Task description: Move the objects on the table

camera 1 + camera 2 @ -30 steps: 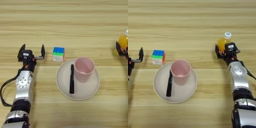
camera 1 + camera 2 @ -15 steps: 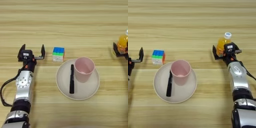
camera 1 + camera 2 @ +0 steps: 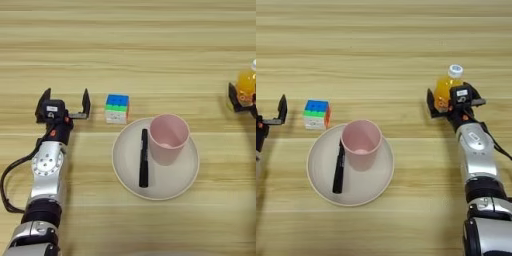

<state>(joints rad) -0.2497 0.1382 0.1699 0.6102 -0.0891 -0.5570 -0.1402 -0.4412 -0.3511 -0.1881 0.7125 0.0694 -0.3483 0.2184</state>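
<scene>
The orange-juice bottle with its white cap stands upright at the right of the table. My right gripper is open around the bottle's lower part, its left finger close beside the bottle. The multicoloured puzzle cube lies left of centre. My left gripper is open and holds nothing, a short gap to the left of the cube. The pale pink cup stands upright on the round beige plate.
A slim black pen lies on the plate, just left of the cup. The plate sits in front and to the right of the cube. Both forearms reach in from the near edge, one at each side.
The right gripper's fingers have spread a little wider around the bottle, which stays where it was. The left arm, cube, cup and plate have not moved.
</scene>
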